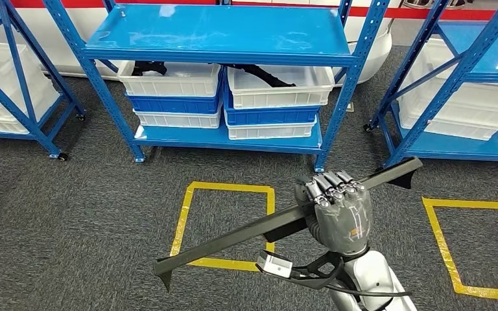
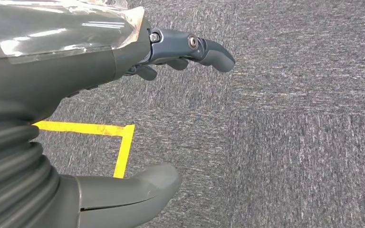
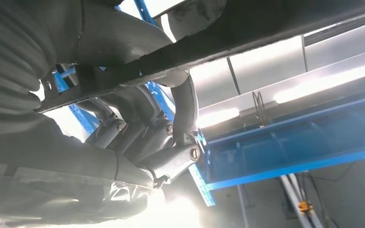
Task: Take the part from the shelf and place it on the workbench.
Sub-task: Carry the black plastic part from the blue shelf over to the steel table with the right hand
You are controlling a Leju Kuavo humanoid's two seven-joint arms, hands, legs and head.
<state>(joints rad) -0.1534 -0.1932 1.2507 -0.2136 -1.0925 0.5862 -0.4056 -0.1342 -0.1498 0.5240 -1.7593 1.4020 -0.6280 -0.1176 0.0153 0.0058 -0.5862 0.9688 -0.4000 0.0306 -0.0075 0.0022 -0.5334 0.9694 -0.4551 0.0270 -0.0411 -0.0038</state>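
Carrying step: right hand (image 1: 336, 208) gripping the long dark part (image 1: 246, 234) mid-length, clear of the shelf (image 1: 220, 35). Left hand (image 2: 123, 71) hanging empty, fingers apart. Next, probably turning toward the table, unseen here.

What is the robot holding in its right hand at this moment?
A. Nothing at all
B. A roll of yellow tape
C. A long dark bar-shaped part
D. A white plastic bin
C: in the head view the right hand has its fingers wrapped around a long dark part that stretches slantwise above the grey carpet, while the white bins sit on the blue shelf behind.
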